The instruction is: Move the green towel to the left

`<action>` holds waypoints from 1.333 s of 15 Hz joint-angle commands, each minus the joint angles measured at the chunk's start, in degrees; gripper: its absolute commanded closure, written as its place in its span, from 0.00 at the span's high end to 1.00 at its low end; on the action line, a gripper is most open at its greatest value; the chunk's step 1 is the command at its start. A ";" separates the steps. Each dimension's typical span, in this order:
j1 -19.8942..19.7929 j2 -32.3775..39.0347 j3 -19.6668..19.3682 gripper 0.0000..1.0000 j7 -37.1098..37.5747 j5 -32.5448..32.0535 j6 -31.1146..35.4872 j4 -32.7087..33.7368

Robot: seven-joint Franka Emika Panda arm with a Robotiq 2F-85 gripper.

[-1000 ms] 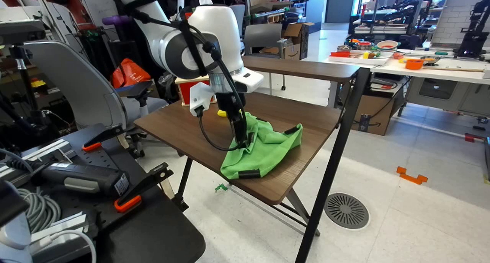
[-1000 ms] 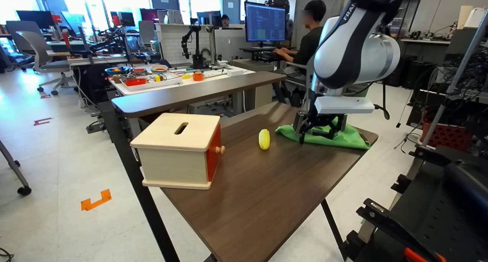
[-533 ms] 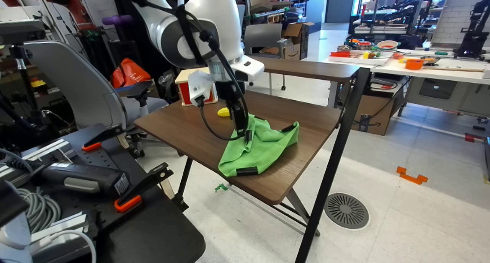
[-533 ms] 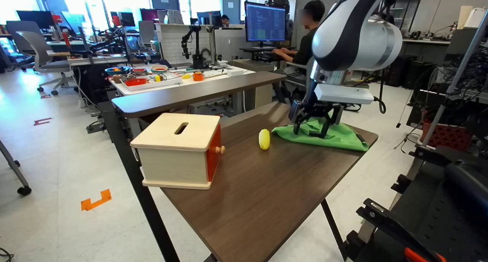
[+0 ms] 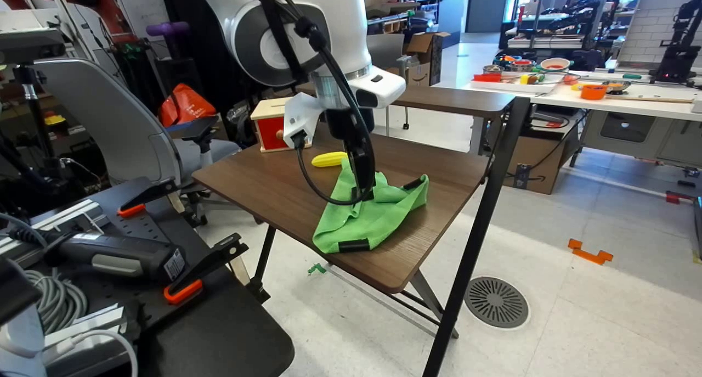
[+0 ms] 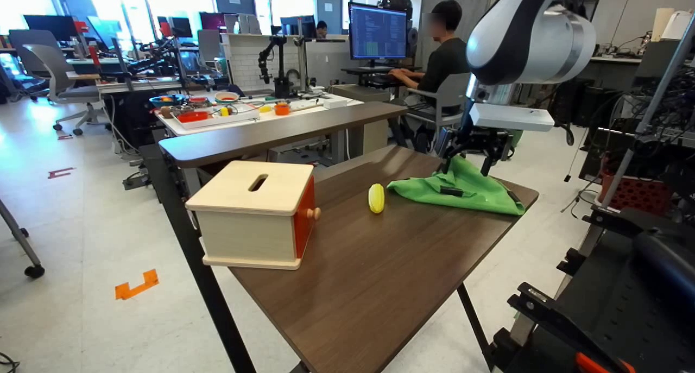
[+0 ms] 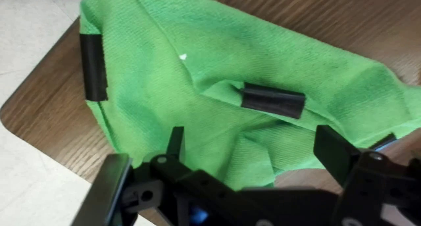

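The green towel lies crumpled near a corner of the brown table in both exterior views, with black strips on its edges and a raised fold. In the wrist view the towel fills much of the picture; one black strip lies just ahead of the fingers. My gripper is open, with green cloth and bare wood showing between its separated fingers. In an exterior view the gripper hangs over the towel's far side by the raised fold; I cannot tell whether a fingertip touches it. Nothing is held.
A yellow corn-like object lies near the towel. A wooden box with a red front and knob stands at another edge of the table. A raised shelf runs along one side. The towel lies near the table edge.
My gripper has risen off the towel and moved rightward in both exterior views. The towel shifted slightly leftward in both between the first two moments, then stayed put.
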 commanded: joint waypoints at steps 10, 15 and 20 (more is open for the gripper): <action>2.23 3.88 -1.34 1.00 -0.69 0.00 -1.16 0.05; 2.95 3.87 0.90 1.00 -2.82 -0.25 -1.83 -1.13; 4.81 4.41 3.05 1.00 -4.34 -0.55 -3.08 -0.45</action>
